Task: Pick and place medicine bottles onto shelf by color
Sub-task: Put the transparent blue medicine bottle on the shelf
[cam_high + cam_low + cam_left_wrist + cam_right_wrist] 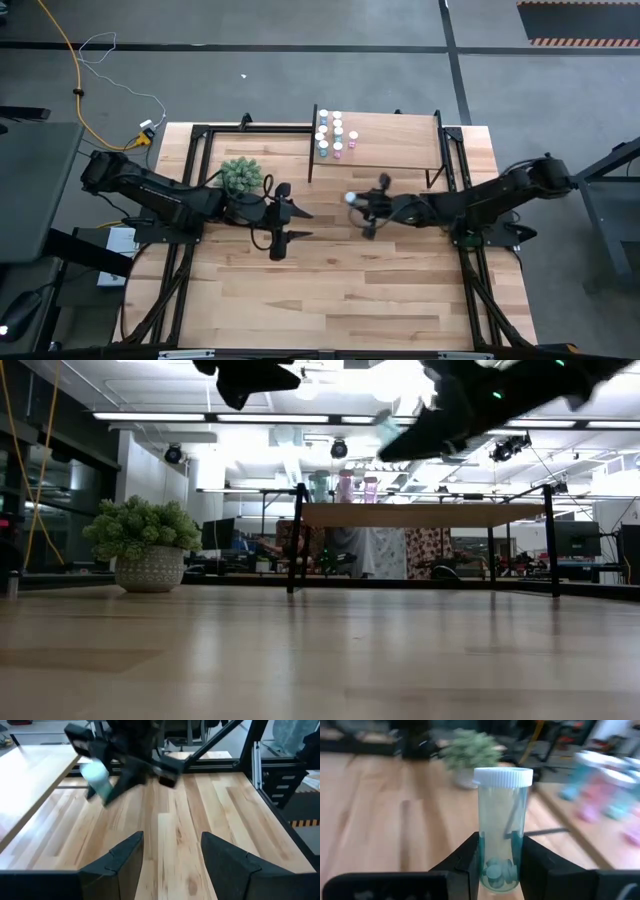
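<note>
1 clear teal plastic bottle with a white cap sits clamped low in my right tool mid-desk, light and slippery; my left tool stands apart, empty.

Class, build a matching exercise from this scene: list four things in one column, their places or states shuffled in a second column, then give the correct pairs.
Column one:
1. left gripper
2. right gripper
3. teal medicine bottle
4. potted plant

Column two:
A. stands on the table beside the left arm
B. open and empty
C. shut on a bottle
D. upright, white cap on, pills at the bottom

Pairs: 1-B, 2-C, 3-D, 4-A
</note>
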Robot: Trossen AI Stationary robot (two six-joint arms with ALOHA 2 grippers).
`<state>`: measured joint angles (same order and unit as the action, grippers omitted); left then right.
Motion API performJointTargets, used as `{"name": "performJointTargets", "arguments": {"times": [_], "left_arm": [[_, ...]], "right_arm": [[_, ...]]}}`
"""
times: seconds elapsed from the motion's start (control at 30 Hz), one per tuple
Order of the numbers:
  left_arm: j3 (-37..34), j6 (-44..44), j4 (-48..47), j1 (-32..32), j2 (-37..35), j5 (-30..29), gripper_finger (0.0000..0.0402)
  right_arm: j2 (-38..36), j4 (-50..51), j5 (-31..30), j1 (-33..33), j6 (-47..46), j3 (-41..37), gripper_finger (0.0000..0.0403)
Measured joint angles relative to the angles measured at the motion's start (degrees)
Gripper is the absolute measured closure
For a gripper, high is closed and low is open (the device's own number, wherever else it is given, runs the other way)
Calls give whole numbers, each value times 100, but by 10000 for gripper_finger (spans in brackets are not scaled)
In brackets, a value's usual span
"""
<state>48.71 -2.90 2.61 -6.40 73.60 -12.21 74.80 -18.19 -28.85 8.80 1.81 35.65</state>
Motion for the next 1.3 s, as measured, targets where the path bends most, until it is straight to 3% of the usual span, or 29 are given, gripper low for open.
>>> {"name": "performJointTargets", "arguments": {"times": [0.1,0.2,0.37,0.6,0.9,1.03,1.3], "left_arm": [[0,4,-2,-11,0,0,211],[0,4,33,-11,0,-2,211],[0,4,89,-6,0,-39,211],[0,4,153,-6,0,-42,211],[0,4,142,-4,2,-42,211],[0,4,117,-4,2,-42,211],[0,6,102,-4,4,-42,211]], "right_arm": [[-495,-785,-411,-35,-189,-753,312],[-738,-2205,-550,-194,-307,-1490,312],[-479,-3690,-478,-624,-512,-1994,312],[659,-4095,-625,-1168,-589,-1393,311],[2116,-4149,-1496,-1468,-575,-376,311],[2317,-4116,-1881,-1482,-491,-140,311],[2304,-3992,-2067,-1478,-866,-91,311]]}}
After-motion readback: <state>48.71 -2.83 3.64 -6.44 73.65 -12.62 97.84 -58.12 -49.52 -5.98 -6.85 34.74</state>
